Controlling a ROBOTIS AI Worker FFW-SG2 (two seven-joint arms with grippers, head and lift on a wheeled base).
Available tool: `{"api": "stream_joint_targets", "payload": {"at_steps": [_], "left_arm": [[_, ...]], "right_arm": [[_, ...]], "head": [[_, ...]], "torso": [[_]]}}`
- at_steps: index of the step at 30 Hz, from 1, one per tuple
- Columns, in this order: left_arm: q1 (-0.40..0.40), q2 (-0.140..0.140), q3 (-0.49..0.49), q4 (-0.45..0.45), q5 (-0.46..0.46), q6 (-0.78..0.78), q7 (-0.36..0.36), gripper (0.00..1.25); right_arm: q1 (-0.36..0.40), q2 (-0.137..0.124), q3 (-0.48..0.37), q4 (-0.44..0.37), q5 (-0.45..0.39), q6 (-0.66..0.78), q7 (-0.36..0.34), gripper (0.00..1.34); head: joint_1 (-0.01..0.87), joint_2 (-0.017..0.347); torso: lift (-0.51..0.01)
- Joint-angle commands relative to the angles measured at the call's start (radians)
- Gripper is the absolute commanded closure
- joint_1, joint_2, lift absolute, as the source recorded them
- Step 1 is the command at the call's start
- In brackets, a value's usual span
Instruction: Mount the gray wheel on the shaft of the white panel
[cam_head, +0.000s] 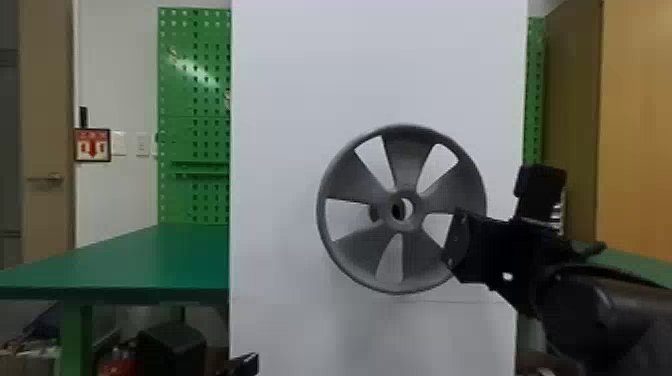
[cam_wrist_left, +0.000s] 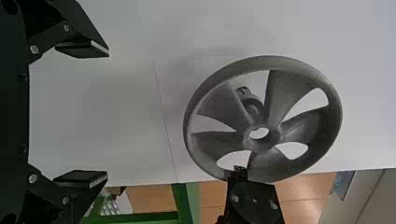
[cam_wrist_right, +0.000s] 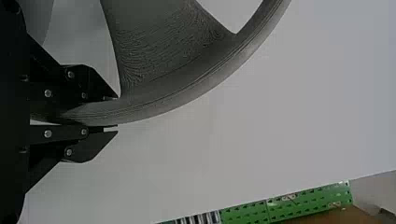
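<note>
Aligning seems in hand: the right gripper (cam_wrist_right: 116, 113) pinches the gray wheel (cam_head: 407, 155) by its rim before the white panel (cam_head: 290, 100), the left gripper (cam_wrist_left: 108, 114) gapes empty, and the hub (cam_wrist_left: 275, 135) next needs centring on the shaft (cam_wrist_left: 250, 99).

From my station, I see a smooth, rounded black shell on the right arm (cam_head: 605, 305), plus a boxy black block (cam_head: 542, 190). My right tool (cam_head: 456, 237) and left tool (cam_head: 245, 362) are black: angular links, round silver screw heads (cam_wrist_left: 34, 49), flat pale-edged pads (cam_wrist_left: 81, 49).
</note>
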Motion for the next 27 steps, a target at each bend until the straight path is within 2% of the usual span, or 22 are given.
{"api": "stream_joint_targets", "payload": {"at_steps": [1, 27], "left_arm": [[0.0, 0.0, -0.001, 0.0, 0.0, 0.0, 0.0, 0.34], [-0.004, 0.0, -0.004, 0.003, 0.001, 0.0, 0.0, 0.34]], "right_arm": [[0.003, 0.001, -0.008, 0.003, 0.007, 0.003, 0.0, 1.22], [-0.02, 0.001, 0.029, 0.06, 0.004, -0.02, 0.0, 1.22]], "head": [[0.038, -0.008], [0.038, -0.008]], "torso": [[-0.496], [-0.496]]}}
